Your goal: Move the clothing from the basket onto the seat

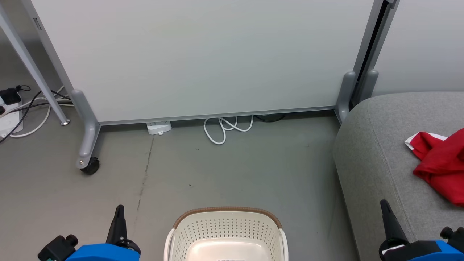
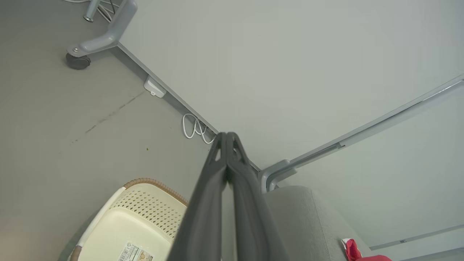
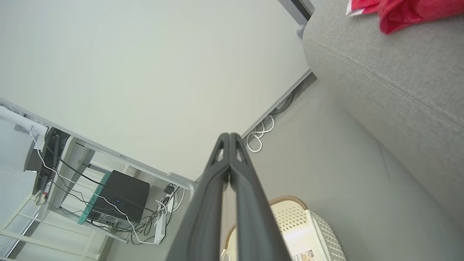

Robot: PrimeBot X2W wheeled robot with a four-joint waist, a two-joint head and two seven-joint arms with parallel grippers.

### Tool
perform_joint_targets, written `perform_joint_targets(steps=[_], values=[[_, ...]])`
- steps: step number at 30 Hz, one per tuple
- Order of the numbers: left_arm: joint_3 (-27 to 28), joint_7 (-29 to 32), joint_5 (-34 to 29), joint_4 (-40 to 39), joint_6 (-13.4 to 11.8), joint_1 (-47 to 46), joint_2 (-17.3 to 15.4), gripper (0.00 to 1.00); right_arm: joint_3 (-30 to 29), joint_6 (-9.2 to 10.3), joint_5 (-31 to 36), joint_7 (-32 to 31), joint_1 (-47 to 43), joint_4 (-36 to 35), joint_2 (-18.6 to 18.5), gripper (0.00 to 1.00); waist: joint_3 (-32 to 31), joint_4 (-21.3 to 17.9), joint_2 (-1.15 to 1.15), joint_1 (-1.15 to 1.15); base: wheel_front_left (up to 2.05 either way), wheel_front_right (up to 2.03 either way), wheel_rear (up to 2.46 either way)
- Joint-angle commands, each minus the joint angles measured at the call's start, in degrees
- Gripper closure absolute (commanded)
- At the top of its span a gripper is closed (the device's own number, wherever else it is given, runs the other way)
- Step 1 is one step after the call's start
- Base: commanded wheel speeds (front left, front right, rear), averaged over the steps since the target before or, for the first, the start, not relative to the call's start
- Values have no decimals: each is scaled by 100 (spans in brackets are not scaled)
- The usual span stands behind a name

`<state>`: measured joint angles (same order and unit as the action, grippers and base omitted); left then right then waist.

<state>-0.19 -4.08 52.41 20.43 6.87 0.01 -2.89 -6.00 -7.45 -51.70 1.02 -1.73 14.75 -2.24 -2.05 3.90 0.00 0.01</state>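
Clothing (image 1: 440,163) lies crumpled on seat (image 1: 377,145) at right edge, basket (image 1: 226,228) bottom centre looks empty, left gripper (image 1: 119,209) and right gripper (image 1: 383,203) pinched together holding nothing, so transfer seems done, next just confirm basket holds no leftovers.

A: Head view: bright, even, diffuse light. Thin soft shadow under the white panel (image 1: 203,61), mid-frame. Grey floor (image 1: 253,174) matte, evenly lit.
B: Wrist views: same light. Straight panel edges bow toward the corners. Bottom centre, left gripper's fingers (image 2: 210,203) slightly soft; background sharp.
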Motion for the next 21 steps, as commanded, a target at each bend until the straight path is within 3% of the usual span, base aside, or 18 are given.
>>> perform_joint_targets(steps=[1,21], values=[[67,51,199,-103,36,-173,-2,100,-17,-3,-205,-37,174,-81,-49,100,5,-8,0,0,0,0,0],[261,367,1372,-279,45,-337,0,100,-31,-6,-1406,-258,377,-84,-60,100,58,-101,0,0,0,0,0]])
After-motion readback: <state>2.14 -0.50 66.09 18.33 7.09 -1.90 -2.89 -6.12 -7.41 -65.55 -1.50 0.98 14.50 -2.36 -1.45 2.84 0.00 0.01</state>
